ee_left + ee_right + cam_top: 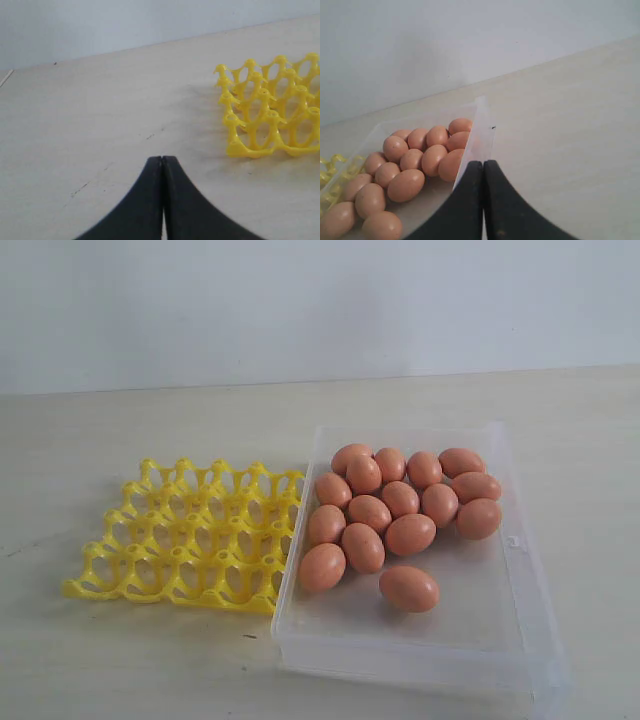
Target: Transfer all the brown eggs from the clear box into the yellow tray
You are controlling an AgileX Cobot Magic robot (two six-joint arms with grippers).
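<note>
Only wrist views show left end effector, right end effector, both pressed together

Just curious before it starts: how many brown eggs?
16 brown eggs, all in the clear box: fifteen bunched toward the back, one apart in front. Another may hide among them.

eggs: matte, smooth | box: clear plastic | tray: glossy plastic | table: pale wood
</note>
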